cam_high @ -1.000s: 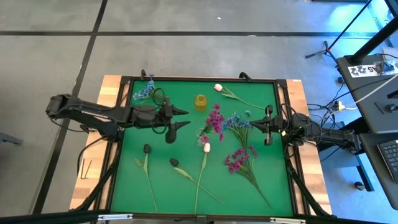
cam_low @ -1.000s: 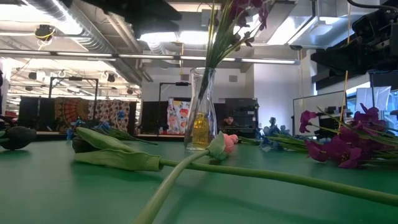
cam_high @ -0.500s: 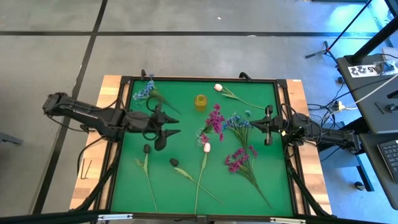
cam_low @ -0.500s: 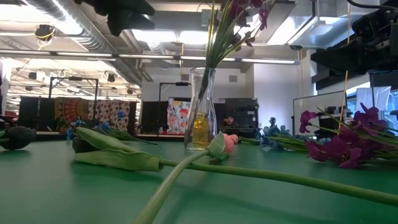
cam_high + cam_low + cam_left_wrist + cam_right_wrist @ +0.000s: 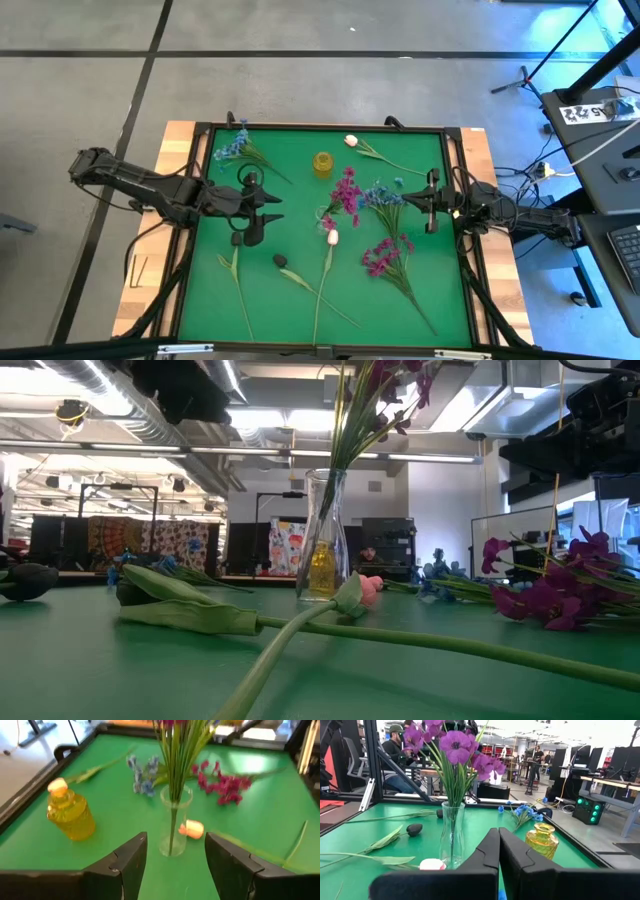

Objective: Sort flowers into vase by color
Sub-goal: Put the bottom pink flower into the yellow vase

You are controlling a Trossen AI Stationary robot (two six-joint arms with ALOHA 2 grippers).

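Left hand point(image 5: 272, 211) is open and empty over the tabletop's point(image 5: 430, 290) left half; right hand point(image 5: 408, 201), fingers closed on nothing, waits near the right edge. A clear vase point(image 5: 173, 821) mid-tabletop holds magenta flowers point(image 5: 451, 747), its glass barely discernible from above; other flowers point(image 5: 390, 262) lie loose, and in the low view their stems are cut off.

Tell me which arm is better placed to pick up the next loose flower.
Left, probably. The left gripper is open over the mat beside the dark bud flowers. The right gripper is shut at the table's right edge, though blue flowers lie close to it.
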